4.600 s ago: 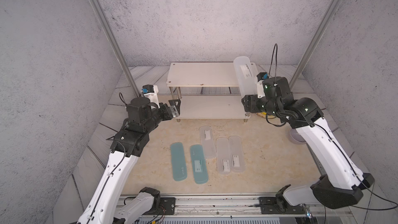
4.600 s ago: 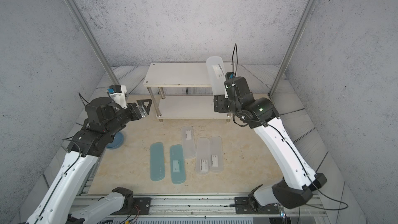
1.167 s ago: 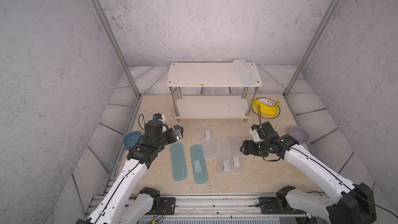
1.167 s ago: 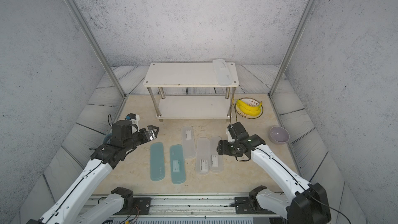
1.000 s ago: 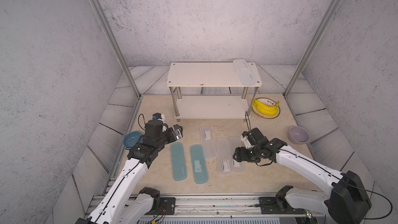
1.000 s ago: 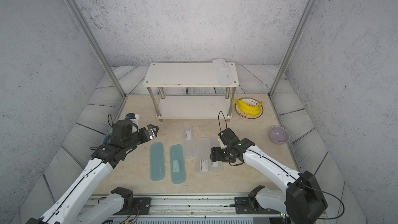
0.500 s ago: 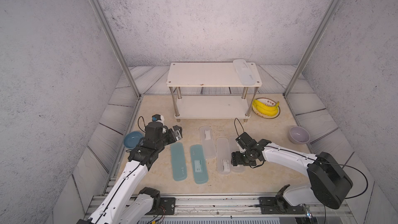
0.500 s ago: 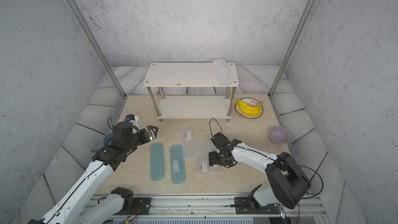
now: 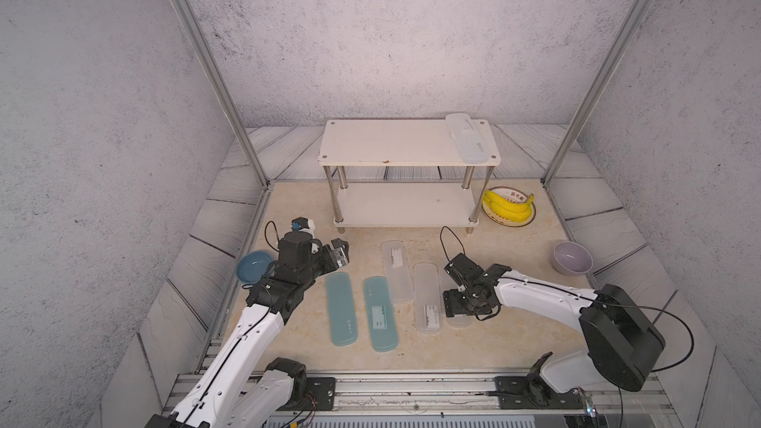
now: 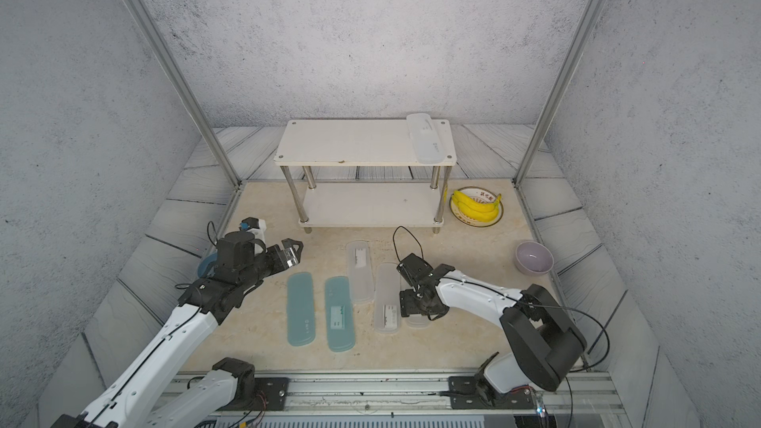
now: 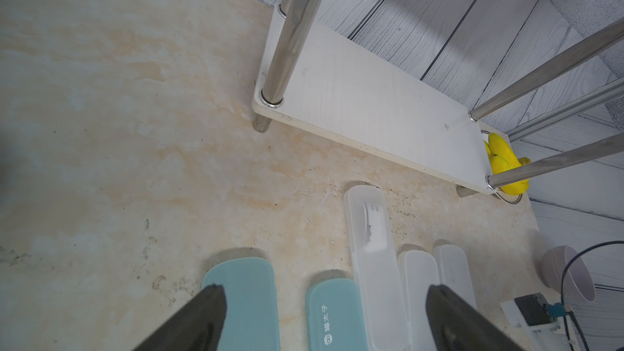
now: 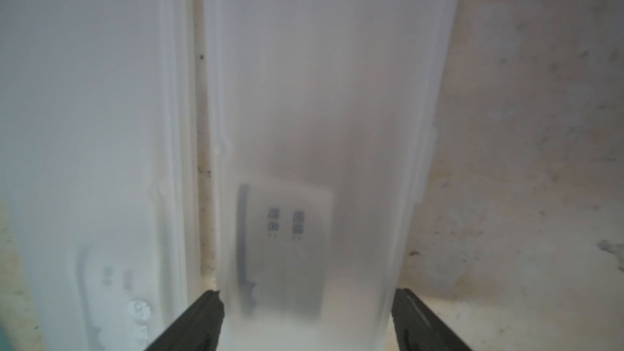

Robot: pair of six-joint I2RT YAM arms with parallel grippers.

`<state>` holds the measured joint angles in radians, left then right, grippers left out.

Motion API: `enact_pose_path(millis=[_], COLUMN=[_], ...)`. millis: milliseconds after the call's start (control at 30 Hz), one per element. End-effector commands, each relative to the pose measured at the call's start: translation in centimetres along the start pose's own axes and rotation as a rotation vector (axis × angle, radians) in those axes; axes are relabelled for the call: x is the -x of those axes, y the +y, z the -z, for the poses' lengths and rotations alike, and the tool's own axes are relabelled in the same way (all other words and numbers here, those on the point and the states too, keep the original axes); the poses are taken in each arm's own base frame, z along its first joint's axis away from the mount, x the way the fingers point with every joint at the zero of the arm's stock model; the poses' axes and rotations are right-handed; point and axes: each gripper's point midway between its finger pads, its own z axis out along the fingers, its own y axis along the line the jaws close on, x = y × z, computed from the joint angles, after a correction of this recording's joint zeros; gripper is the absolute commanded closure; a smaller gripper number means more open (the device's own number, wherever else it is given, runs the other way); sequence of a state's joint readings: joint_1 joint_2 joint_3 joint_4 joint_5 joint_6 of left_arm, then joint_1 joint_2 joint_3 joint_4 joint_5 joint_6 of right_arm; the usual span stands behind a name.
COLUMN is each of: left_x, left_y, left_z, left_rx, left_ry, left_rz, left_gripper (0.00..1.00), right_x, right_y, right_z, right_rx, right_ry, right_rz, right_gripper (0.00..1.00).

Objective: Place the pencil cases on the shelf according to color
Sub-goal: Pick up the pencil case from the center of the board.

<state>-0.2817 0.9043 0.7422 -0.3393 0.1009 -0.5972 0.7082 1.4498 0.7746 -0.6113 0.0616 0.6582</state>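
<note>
Right hand (image 12: 305, 300) released, straddling white pencil case (image 12: 320, 96) at row's 3 o'clock end; left hand (image 11: 326, 293) released, at 12 o'clock of outermost teal pencil case (image 9: 341, 308)

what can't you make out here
- White case under the right gripper: the gripper covers most of it in both top views.
- Its label, and whether that gripper touches it: blurred in the right wrist view.
- Blue bowl: partly behind the left arm in a top view.
- Case on the shelf: print too small.

Grey speckled walls (image 9: 391, 34) enclose a beige marbled floor (image 9: 514, 249).
</note>
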Motion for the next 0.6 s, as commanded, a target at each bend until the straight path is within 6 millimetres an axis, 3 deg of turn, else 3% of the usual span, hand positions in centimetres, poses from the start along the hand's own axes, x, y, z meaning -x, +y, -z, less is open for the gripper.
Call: enact_pose_path(millis=[0, 133, 300, 467, 567], left_x=[1.0, 1.1, 1.6, 1.7, 1.6], left_y=[-0.5, -0.7, -0.7, -0.4, -0.5], left_z=[0.3, 0.4, 1.3, 1.6, 1.6], left_rx=[-0.014, -0.018, -0.012, -0.003, -0.008], left_ry=[-0.027, -0.025, -0.041, -0.064, -0.059], left_rz=[-0.016, -0.020, -0.041, -0.049, -0.044], left_gripper=[0.01, 0.01, 0.01, 0.01, 0.01], right_x=[-0.7, 0.1, 0.1, -1.2, -1.7], right_y=[-2.6, -1.4, -2.2, -0.1, 0.1], right_z=[0.9, 2.7, 4.5, 3.3, 2.3], right_rx=[-0.106, -0.028, -0.040, 0.093, 0.092], right_ry=[-0.011, -0.057, -0.094, -0.050, -0.012], right_rz=[-0.011, 0.028, 0.043, 0.054, 0.021], right_gripper=[0.16, 0.11, 0.00, 0.00, 0.00])
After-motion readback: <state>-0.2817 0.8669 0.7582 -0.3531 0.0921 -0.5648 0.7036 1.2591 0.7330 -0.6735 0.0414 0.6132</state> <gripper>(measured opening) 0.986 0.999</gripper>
